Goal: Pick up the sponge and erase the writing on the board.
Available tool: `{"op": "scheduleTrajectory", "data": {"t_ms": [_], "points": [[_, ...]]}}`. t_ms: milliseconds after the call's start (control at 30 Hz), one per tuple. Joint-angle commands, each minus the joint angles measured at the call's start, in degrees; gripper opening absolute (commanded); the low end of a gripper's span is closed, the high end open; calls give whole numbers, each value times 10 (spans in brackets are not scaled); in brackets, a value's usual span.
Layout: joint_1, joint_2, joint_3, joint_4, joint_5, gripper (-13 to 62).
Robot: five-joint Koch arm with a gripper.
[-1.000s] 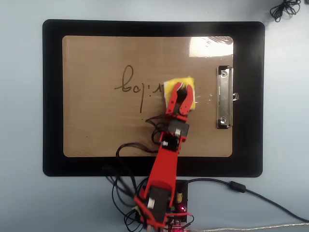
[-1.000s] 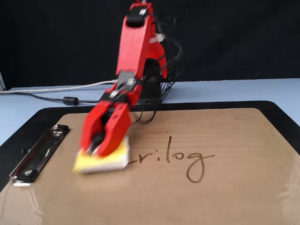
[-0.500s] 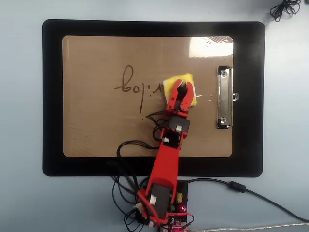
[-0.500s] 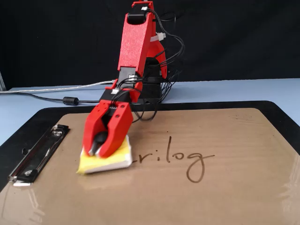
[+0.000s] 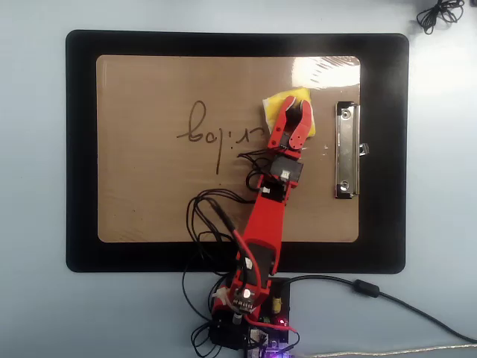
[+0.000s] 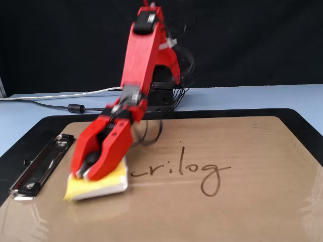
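Note:
The brown board (image 5: 149, 201) (image 6: 252, 146) lies flat on a black mat (image 5: 80, 149). The dark cursive writing (image 5: 212, 136) (image 6: 186, 170) runs across its middle. The yellow sponge (image 5: 276, 101) (image 6: 101, 184) rests flat on the board between the writing and the silver clip (image 5: 345, 149) (image 6: 40, 166). My red gripper (image 5: 296, 110) (image 6: 83, 172) reaches down onto the sponge, shut on the black knob on top of it. In the overhead view the sponge sits just right of the writing's end and does not cover it.
The arm's base with its circuit board and loose black wires (image 5: 246, 328) stands at the mat's near edge in the overhead view. A cable (image 5: 373, 292) runs off to the right. A coiled cord (image 5: 440, 13) lies at the top right on the blue table.
The gripper has slid the sponge away from the writing, toward the clip and farther from the arm's base. More of the writing's end shows now.

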Motion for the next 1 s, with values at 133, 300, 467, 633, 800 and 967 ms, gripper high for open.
{"op": "scheduleTrajectory", "data": {"t_ms": [133,300,467,633,800,967], "points": [[-11,305,327,23,-1,-77],[-72,11,29,21,-8,-77],[-85,-111,-119,23,-12,-77],[-88,200,220,25,-12,-77],[-100,80,98,23,-12,-77],[-98,-28,-33,22,-11,-77]]}}
